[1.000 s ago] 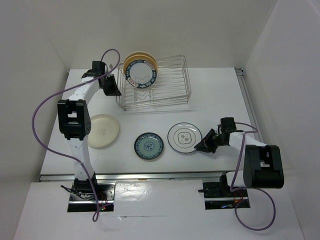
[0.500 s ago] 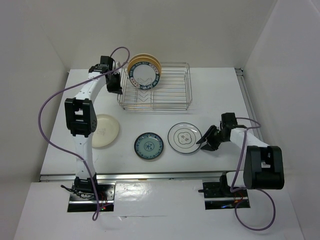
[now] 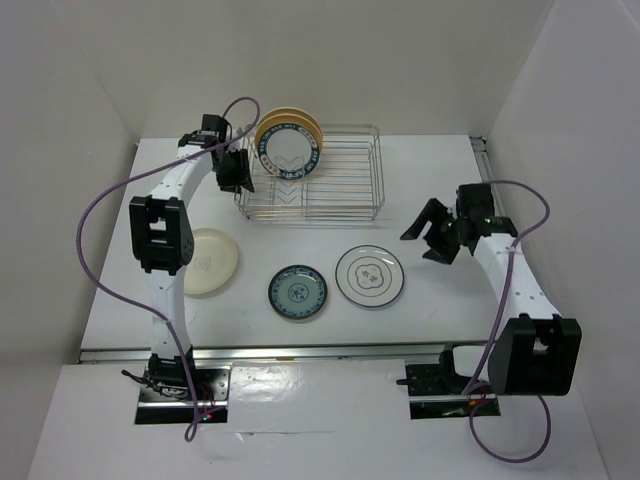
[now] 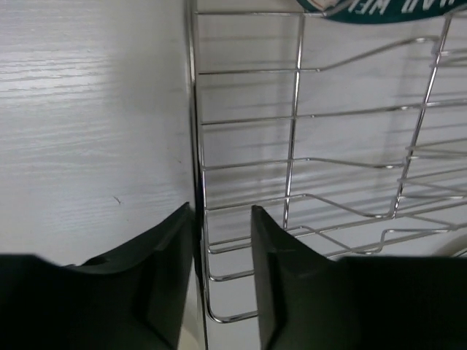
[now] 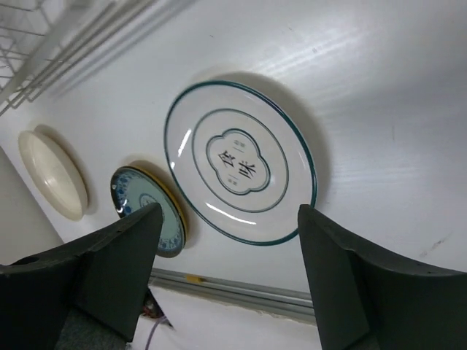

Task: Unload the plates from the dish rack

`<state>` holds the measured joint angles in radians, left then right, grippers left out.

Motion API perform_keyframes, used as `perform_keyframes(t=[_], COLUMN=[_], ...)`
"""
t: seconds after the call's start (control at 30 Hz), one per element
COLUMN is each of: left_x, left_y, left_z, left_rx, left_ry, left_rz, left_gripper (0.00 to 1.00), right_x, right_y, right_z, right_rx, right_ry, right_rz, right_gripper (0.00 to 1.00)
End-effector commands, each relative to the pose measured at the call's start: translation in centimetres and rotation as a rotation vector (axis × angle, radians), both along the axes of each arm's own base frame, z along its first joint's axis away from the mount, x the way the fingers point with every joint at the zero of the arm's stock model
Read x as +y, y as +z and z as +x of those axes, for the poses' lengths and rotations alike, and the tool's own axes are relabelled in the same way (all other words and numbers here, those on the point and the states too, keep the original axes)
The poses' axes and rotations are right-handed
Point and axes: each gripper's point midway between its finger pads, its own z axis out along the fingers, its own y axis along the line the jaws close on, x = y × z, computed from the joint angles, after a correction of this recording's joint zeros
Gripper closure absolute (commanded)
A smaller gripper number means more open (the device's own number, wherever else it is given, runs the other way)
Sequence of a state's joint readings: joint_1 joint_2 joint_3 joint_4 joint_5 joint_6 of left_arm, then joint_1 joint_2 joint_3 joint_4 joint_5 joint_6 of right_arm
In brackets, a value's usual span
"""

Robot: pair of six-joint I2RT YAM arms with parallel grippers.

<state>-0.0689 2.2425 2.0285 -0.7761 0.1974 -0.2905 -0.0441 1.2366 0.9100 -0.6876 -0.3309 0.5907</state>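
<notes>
Already flat on the white table (image 3: 440, 170), beneath and to the left of the right gripper (image 3: 432, 232), lie a white plate with a thin dark ring (image 5: 241, 164), a small blue-patterned plate (image 3: 297, 293) and a cream plate (image 3: 205, 262). That gripper hangs wide open and empty. Farther back, the left gripper (image 4: 222, 219) has its jaws narrowly apart, straddling the end wall of the silver wire dish rack (image 3: 340, 180). Just ahead of its fingers, a dark-blue-rimmed plate (image 3: 285, 150) stands on edge, with tan plates (image 3: 300, 114) behind it. The left arm is much nearer to these; the right is well apart.
</notes>
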Motion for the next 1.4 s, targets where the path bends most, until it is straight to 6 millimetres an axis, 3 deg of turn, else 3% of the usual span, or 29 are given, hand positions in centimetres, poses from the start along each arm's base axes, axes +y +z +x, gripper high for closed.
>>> perform_keyframes(t=[0.0,0.03,0.07,0.1,0.13,0.17,0.2,0.23,0.27,0.3,0.33,0.37,0.4,0.43,0.47,0.5,0.53,0.6,0.63,0.67,0.7,0.87,1.07,1.1,1.37], left_x=[-1.6,-1.4,-1.4,-1.3,-1.1,-1.1,-0.8,-0.6,-0.6,-0.2,-0.4,0.0,0.2,0.3,0.7,1.0,1.2,2.3,2.6,3.0,3.6,5.6,9.9,10.3,9.8], left_y=[1.7,2.1,2.5,2.8,2.7,3.2,3.6,4.1,4.4,4.9,5.7,6.6,7.1,7.8,8.5,9.0,9.6,10.5,10.3,10.9,10.9,12.0,10.1,9.2,7.7], left_z=[-0.7,-0.6,-0.4,-0.3,-0.4,-0.1,0.0,0.0,0.1,0.1,0.2,0.2,0.2,0.4,0.1,0.1,0.4,0.2,0.3,0.3,0.3,-0.9,-3.1,-3.6,-4.8], left_rx=[-0.003,-0.013,-0.025,-0.029,-0.023,-0.038,-0.048,-0.059,-0.066,-0.079,-0.103,-0.127,-0.140,-0.165,-0.188,-0.206,-0.236,-0.265,-0.270,-0.285,-0.285,-0.278,-0.213,-0.185,-0.137], left_ry=[-0.046,-0.040,-0.040,-0.036,-0.038,-0.038,-0.039,-0.034,-0.044,-0.031,-0.045,-0.049,-0.052,-0.062,-0.076,-0.076,-0.078,-0.075,-0.073,-0.079,-0.068,-0.040,0.043,0.044,0.052], left_rz=[-0.044,-0.034,-0.034,-0.027,-0.013,-0.013,0.004,0.012,0.017,0.039,0.053,0.079,0.092,0.098,0.123,0.143,0.159,0.217,0.238,0.264,0.295,0.398,0.616,0.633,0.597], left_gripper=[0.47,0.43,0.40,0.39,0.39,0.39,0.39,0.39,0.39,0.38,0.38,0.38,0.38,0.38,0.38,0.38,0.38,0.38,0.38,0.38,0.38,0.38,0.38,0.38,0.38], right_x=[0.2,0.6,2.1,3.2,4.5,7.0,8.2,10.1,11.5,12.4,13.5,15.2,16.0,17.4,18.4,19.6,20.5,21.4,21.7,21.8,21.8,22.6,23.2,23.1,23.8], right_y=[6.6,8.2,8.2,11.5,12.6,11.7,14.7,12.8,13.0,15.9,12.9,12.9,15.1,12.0,13.5,12.9,9.8,9.9,8.8,9.5,7.8,7.2,3.7,2.3,1.8], right_z=[4.0,5.5,6.9,9.0,10.3,12.2,14.3,16.5,17.8,20.0,22.2,22.9,24.6,26.1,27.3,27.9,29.2,30.9,31.8,32.3,32.5,33.4,34.4,34.6,35.4], right_rx=[-0.252,-0.319,-0.333,-0.440,-0.483,-0.498,-0.586,-0.562,-0.583,-0.670,-0.630,-0.659,-0.743,-0.714,-0.784,-0.795,-0.769,-0.828,-0.849,-0.877,-0.864,-0.926,-0.891,-0.869,-0.890], right_ry=[0.115,0.143,0.201,0.259,0.306,0.402,0.423,0.480,0.513,0.520,0.547,0.604,0.611,0.648,0.675,0.699,0.720,0.721,0.718,0.701,0.703,0.678,0.651,0.646,0.622], right_rz=[-0.068,-0.090,-0.122,-0.170,-0.197,-0.218,-0.227,-0.198,-0.183,-0.166,-0.140,-0.098,-0.088,-0.076,-0.082,-0.085,-0.088,-0.120,-0.122,-0.124,-0.124,-0.118,-0.080,-0.086,-0.033], right_gripper=[0.16,0.16,0.16,0.16,0.16,0.16,0.16,0.16,0.16,0.19,0.23,0.26,0.34,0.37,0.40,0.44,0.47,0.50,0.52,0.52,0.53,0.53,0.55,0.55,0.57])
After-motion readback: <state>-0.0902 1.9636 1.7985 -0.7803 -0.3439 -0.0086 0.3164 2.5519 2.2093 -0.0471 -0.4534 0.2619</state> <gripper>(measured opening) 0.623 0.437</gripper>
